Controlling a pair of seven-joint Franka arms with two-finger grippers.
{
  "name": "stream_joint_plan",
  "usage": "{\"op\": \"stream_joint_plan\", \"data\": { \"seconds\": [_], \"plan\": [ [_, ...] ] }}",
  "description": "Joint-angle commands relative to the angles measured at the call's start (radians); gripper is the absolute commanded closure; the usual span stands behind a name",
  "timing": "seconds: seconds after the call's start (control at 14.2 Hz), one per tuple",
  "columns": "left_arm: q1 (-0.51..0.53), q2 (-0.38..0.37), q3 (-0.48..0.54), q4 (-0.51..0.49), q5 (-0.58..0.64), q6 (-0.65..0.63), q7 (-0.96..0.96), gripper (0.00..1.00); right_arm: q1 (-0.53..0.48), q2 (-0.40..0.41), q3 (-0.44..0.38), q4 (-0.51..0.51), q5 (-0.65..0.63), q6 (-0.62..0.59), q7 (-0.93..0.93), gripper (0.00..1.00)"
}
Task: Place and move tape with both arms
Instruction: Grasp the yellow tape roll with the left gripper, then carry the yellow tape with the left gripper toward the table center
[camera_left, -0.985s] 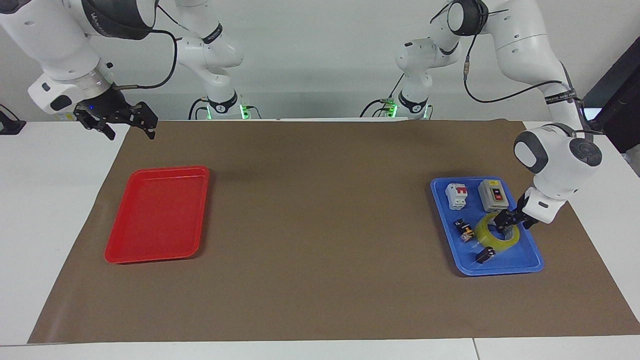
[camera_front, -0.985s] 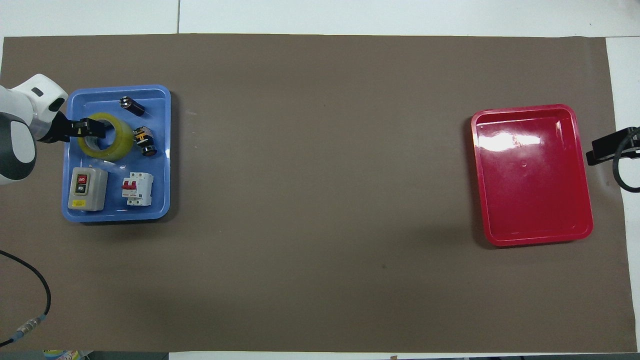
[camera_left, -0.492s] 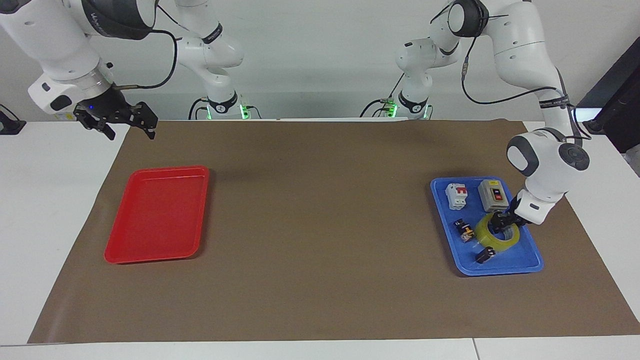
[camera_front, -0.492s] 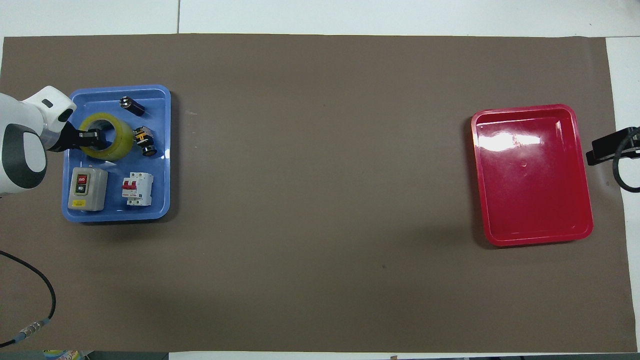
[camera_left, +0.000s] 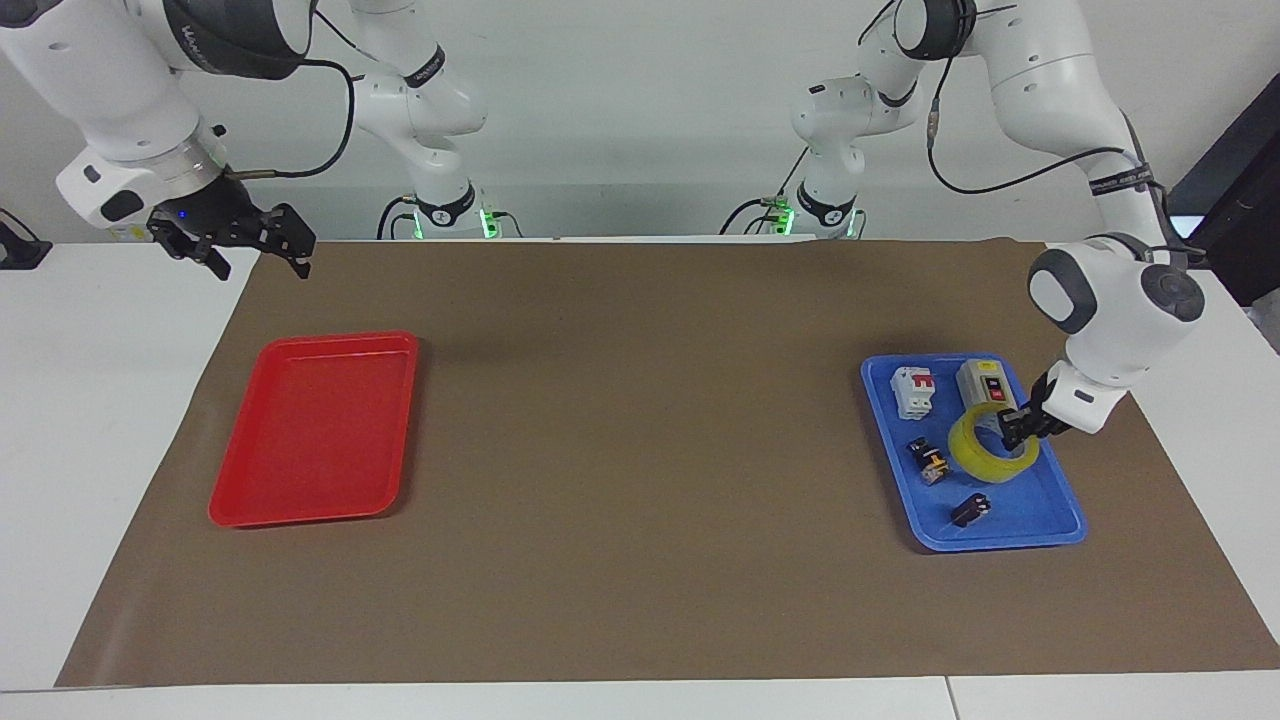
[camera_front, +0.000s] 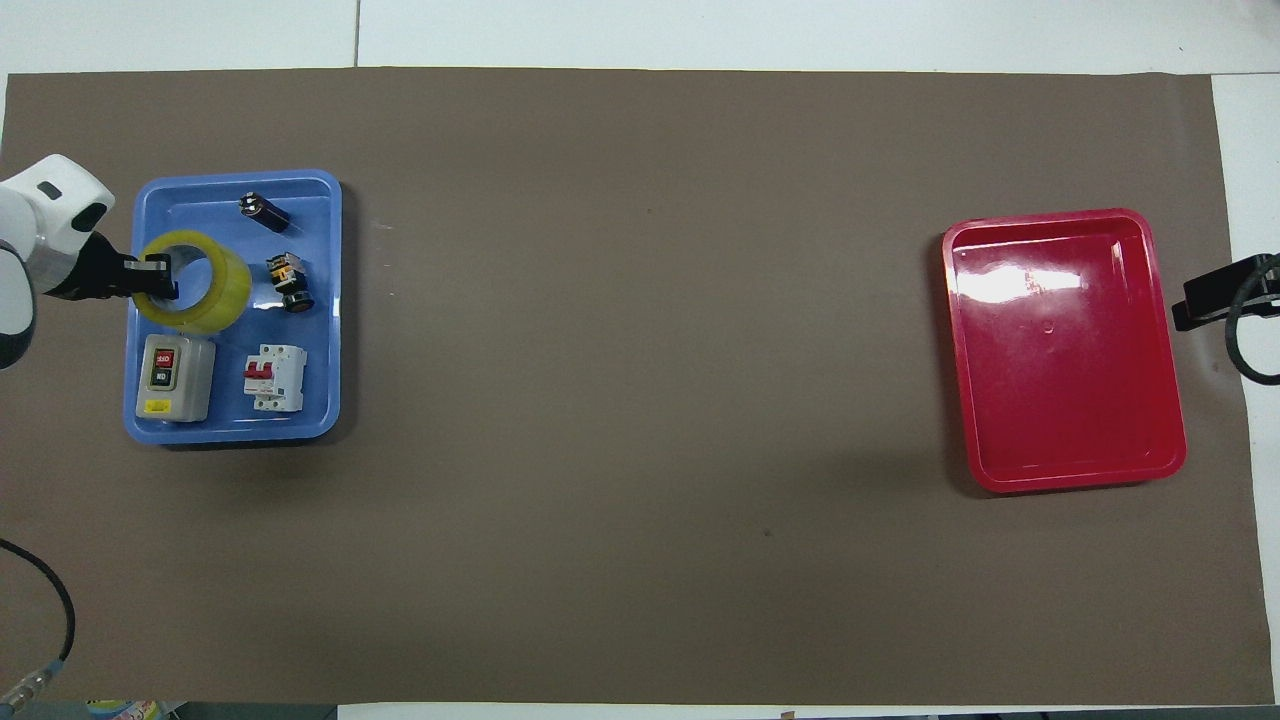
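The tape (camera_left: 978, 452), a translucent yellow roll, hangs tilted just above the blue tray (camera_left: 1000, 545) at the left arm's end of the table. My left gripper (camera_left: 1012, 425) is shut on the roll's wall, one finger inside the core and one outside. In the overhead view the tape (camera_front: 210, 290) sits in my left gripper (camera_front: 158, 277) over the blue tray (camera_front: 230, 432). My right gripper (camera_left: 255, 245) is open and empty. It waits in the air over the brown mat's edge, near the red tray (camera_left: 310, 430). Only its tip (camera_front: 1215, 295) shows in the overhead view.
In the blue tray lie a grey switch box (camera_left: 985, 390), a white and red circuit breaker (camera_left: 913, 390), a small black-and-orange part (camera_left: 930, 462) and a small black part (camera_left: 970, 510). The red tray (camera_front: 1065, 350) holds nothing. A brown mat (camera_left: 640, 480) covers the table.
My left gripper went down onto the tape's wall, then rose with the roll, drawing it toward the switch box. The right arm has not moved.
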Motion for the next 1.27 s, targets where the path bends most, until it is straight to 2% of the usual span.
{"op": "stream_joint_plan", "data": {
  "seconds": [0.0,0.14,0.21,0.42,0.56,0.63,0.77,0.98,1.13,1.2],
  "plan": [
    [-0.031,-0.111,-0.001,0.008,-0.018,-0.111,0.003,1.0,-0.013,-0.013,0.009,-0.017,0.004,0.008,-0.014,0.0],
    [-0.093,-0.136,0.0,-0.015,-0.017,-0.122,-0.039,1.0,-0.014,-0.013,0.009,-0.017,0.004,0.009,-0.014,0.0],
    [-0.145,-0.139,0.0,-0.037,-0.011,-0.102,-0.118,1.0,-0.014,-0.013,0.009,-0.017,0.004,0.008,-0.014,0.0],
    [-0.293,-0.163,0.0,-0.134,-0.008,0.055,-0.383,1.0,-0.014,-0.013,0.009,-0.017,0.004,0.008,-0.014,0.0],
    [-0.434,-0.145,0.0,-0.131,0.026,0.071,-0.601,1.0,-0.014,-0.013,0.009,-0.017,0.004,0.008,-0.014,0.0],
    [-0.497,-0.125,0.0,-0.131,0.091,0.079,-0.697,1.0,-0.014,-0.013,0.009,-0.017,0.004,0.008,-0.014,0.0],
    [-0.596,-0.099,-0.003,-0.133,0.123,0.131,-0.88,1.0,-0.013,-0.013,0.009,-0.017,0.004,0.008,-0.014,0.0],
    [-0.699,-0.073,-0.003,-0.124,0.123,0.156,-0.944,1.0,-0.014,-0.013,0.009,-0.017,0.004,0.009,-0.014,0.0],
    [-0.757,-0.038,-0.001,-0.096,0.126,0.154,-0.953,1.0,-0.017,-0.013,0.009,-0.017,0.004,0.008,-0.014,0.0],
    [-0.791,0.005,0.0,-0.064,0.13,0.154,-0.994,1.0,-0.017,-0.013,0.009,-0.017,0.004,0.009,-0.014,0.0]
  ]
}}
